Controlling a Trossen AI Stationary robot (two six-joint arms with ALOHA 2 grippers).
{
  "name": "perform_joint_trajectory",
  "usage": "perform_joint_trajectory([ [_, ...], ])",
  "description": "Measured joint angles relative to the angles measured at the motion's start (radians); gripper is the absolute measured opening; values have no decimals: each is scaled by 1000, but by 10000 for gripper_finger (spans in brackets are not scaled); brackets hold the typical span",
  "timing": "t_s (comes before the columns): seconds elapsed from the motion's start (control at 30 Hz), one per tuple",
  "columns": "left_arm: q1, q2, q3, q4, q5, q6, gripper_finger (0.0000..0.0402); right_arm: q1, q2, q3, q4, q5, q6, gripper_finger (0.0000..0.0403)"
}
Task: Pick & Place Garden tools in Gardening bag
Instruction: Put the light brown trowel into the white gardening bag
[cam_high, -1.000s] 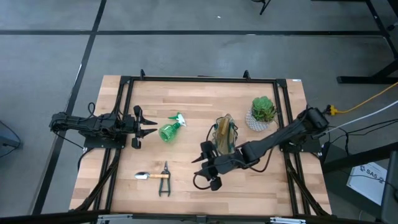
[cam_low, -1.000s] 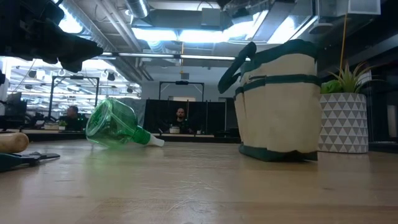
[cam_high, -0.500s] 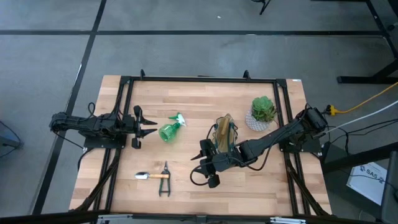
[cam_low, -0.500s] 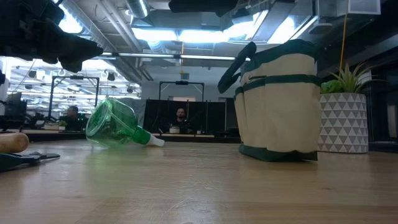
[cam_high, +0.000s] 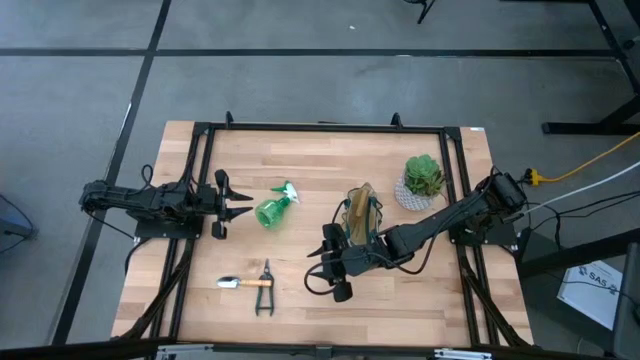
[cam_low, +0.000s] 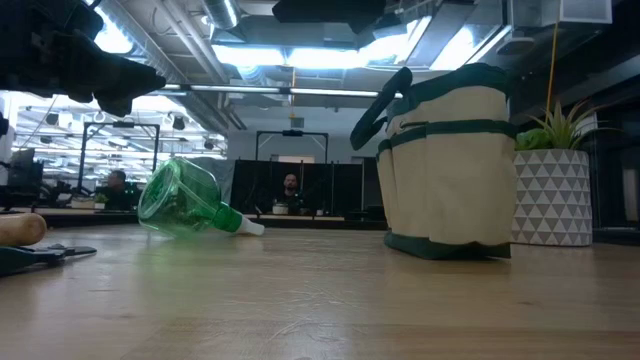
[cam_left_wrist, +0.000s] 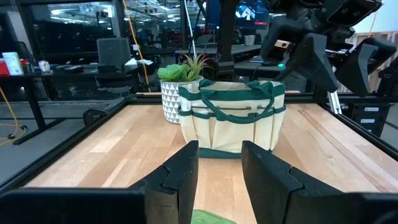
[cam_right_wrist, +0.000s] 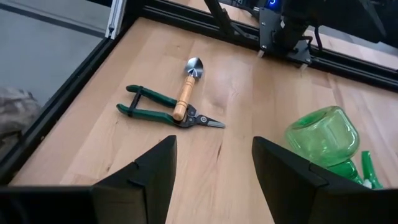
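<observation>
From above, the worktop (cam_high: 420, 300) carried one gardening bag (cam_high: 361, 217) near its centre, one green spray bottle (cam_high: 273, 209) lying on its side at about 9 o'clock from the bag, and one trowel (cam_high: 245, 283) lying across one pair of pruning shears (cam_high: 265, 289) at about 7 o'clock from the bag; one plant in a white pot (cam_high: 423, 181) stood at about 2 o'clock from the bag, just beside it. The right gripper (cam_high: 322, 262) hung empty at about 7 o'clock from the bag, near it, with its fingers about half open; the left gripper (cam_high: 240, 204) waited at about 9 o'clock from the bottle, just beside it, holding nothing, its jaws partly apart.

The right wrist view showed that the shears had green handles and that the trowel's wooden handle rested on them; its two fingers (cam_right_wrist: 146, 174) stood apart above bare wood. The left wrist view showed the bag's side pockets and green trim, hidden from above. The low view showed the bag standing upright and, in the room behind, two people (cam_low: 290, 188), too small to describe. I counted three tools outside the bag; whether anything lay inside it, I could not tell.
</observation>
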Motion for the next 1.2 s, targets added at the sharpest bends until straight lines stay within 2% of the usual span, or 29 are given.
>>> perform_joint_trajectory([
  [0.77,0,0,0,0,0,0,118,0,0,0,1,0,19,213],
  [1.1,0,0,0,0,0,0,118,0,0,0,15,-1,97,213],
  [1.2,0,0,0,0,0,0,118,8,-24,-3,-16,-97,114,213],
])
